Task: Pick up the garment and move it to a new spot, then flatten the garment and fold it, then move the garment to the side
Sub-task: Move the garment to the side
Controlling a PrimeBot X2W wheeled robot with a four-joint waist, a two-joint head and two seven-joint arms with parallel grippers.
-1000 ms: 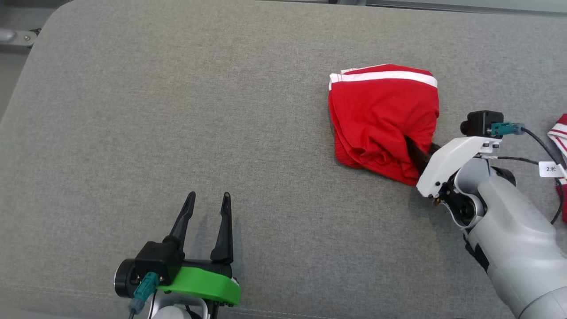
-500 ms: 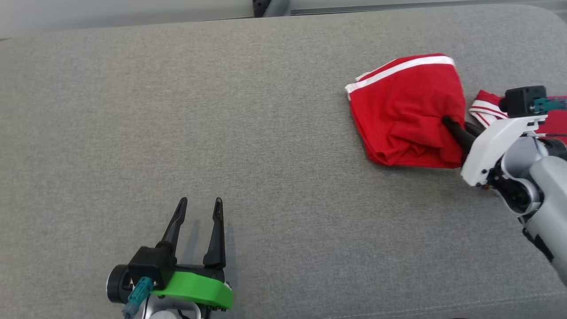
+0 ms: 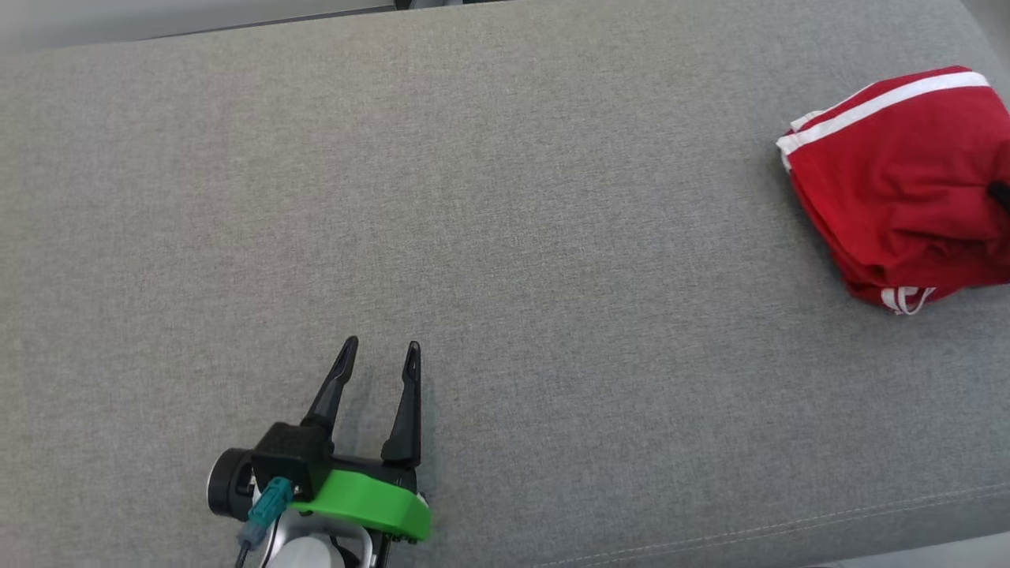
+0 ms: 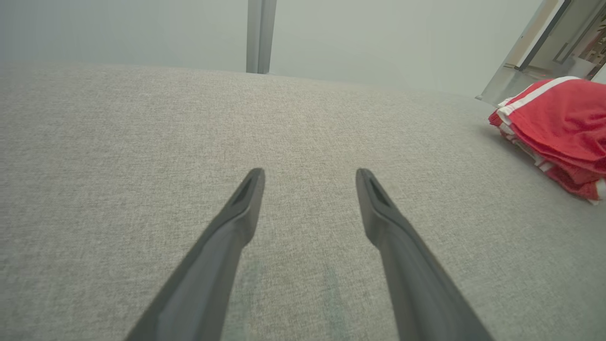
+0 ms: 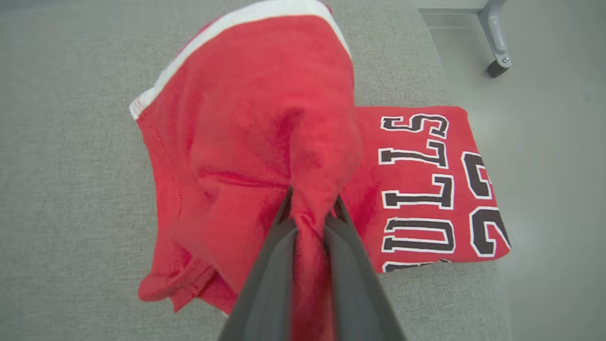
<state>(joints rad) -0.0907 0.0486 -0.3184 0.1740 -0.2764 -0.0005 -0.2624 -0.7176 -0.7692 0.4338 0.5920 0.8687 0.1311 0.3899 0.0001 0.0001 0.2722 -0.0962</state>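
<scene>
At the right end of the grey cushion point(image 3: 505, 197), the red garment point(image 5: 251, 118) with its white band sits bunched up. A fold of its cloth is pinched between the dark fingers of the right gripper point(image 5: 310, 208), which press together on it. Just beyond it, in the right wrist view, a second red jersey point(image 5: 426, 189) lies folded flat near the cushion's edge, and the held garment overlaps one side of it. Past that edge a metal leg point(image 5: 494, 42) stands on the pale floor. The left gripper point(image 3: 380, 355) is well apart from the garment, over bare cushion, with its fingers spread. The folded jersey carries black, white-edged letters, "ULLS", read sideways, and a number beginning with 2.
</scene>
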